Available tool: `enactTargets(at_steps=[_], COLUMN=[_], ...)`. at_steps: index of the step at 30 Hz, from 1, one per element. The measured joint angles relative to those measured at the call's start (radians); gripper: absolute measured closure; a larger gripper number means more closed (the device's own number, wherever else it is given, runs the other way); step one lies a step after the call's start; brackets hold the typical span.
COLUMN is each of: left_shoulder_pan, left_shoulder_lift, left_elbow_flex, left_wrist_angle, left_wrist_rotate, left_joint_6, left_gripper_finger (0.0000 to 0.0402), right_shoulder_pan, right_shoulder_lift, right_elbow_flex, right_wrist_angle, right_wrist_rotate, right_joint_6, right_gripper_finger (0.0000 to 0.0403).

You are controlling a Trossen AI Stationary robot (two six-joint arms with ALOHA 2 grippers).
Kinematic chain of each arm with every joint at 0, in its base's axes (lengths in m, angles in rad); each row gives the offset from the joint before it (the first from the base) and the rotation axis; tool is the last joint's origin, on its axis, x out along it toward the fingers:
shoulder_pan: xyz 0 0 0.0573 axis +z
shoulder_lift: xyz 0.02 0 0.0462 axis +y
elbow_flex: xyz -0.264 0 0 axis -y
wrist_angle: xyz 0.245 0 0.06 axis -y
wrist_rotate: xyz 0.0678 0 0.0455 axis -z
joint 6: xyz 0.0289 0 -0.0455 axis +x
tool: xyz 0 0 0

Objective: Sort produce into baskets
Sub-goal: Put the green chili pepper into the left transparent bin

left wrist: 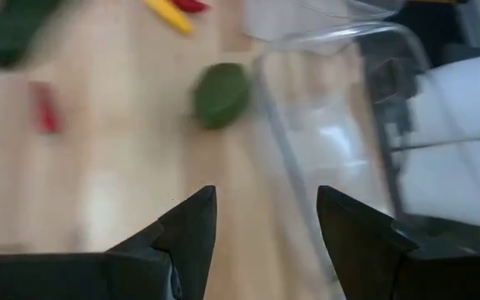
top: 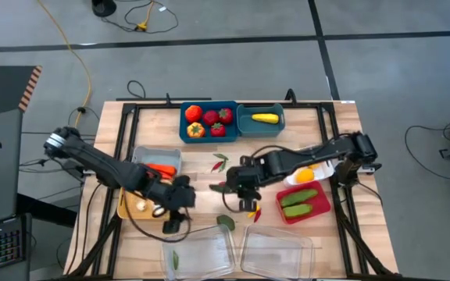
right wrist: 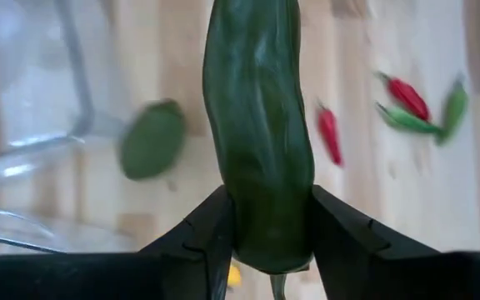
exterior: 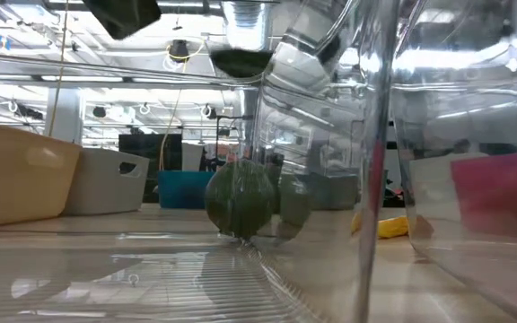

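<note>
Item: long dark green pepper (right wrist: 258, 142), smooth and glossy, judged light, fairly stiff and somewhat slippery; it is best gripped low on its body, as now. It is pinched between the closed fingers of the right gripper (top: 244, 195) above mid-table, near the clear trays (top: 276, 251). A round green piece (right wrist: 152, 139) lies loose close by. The left gripper (left wrist: 265, 221) is held half open, empty, beside the tan bin (top: 128, 208).

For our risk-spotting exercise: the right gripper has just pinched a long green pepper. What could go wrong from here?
1. The right gripper holds the green pepper only at one end, so it might swing or slip out.
2. Small red chilies lie loose below and could get knocked.
3. The left gripper hangs open close by, so the arms could clash.
</note>
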Motion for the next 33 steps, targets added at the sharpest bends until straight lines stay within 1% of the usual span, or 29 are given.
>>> enactTargets(at_steps=[2, 7, 14, 22, 28, 31, 33], left_shoulder_pan=[0.0, 0.002, 0.003, 0.008, 0.008, 0.008, 0.008], left_shoulder_lift=[-0.04, -0.115, -0.141, -0.134, -0.134, -0.134, -0.134], left_elbow_flex=[0.0, 0.0, 0.0, 0.0, 0.0, 0.0, 0.0], left_wrist_angle=[-0.042, -0.097, -0.097, -0.096, -0.097, -0.098, -0.1], left_wrist_rotate=[-0.07, -0.237, -0.353, -0.353, -0.353, -0.353, -0.353], left_joint_6=[0.022, 0.069, 0.13, 0.13, 0.131, 0.131, 0.131], left_gripper_finger=[0.0207, 0.0207, 0.0207, 0.0207, 0.0207, 0.0207, 0.0207], right_shoulder_pan=[0.031, 0.106, 0.199, 0.273, 0.298, 0.31, 0.307], right_shoulder_lift=[0.0, 0.005, 0.012, 0.012, 0.024, 0.041, 0.061], right_elbow_flex=[0.009, 0.01, -0.023, -0.027, -0.027, -0.028, -0.026], right_wrist_angle=[0.028, 0.175, 0.417, 0.47, 0.498, 0.53, 0.581], right_wrist_rotate=[0.0, 0.0, 0.001, 0.002, 0.003, 0.002, 0.003], right_joint_6=[0.008, 0.072, 0.112, 0.128, 0.162, 0.163, 0.16], right_gripper_finger=[0.0237, 0.0233, 0.0232, 0.0224, 0.0223, 0.0223, 0.0223])
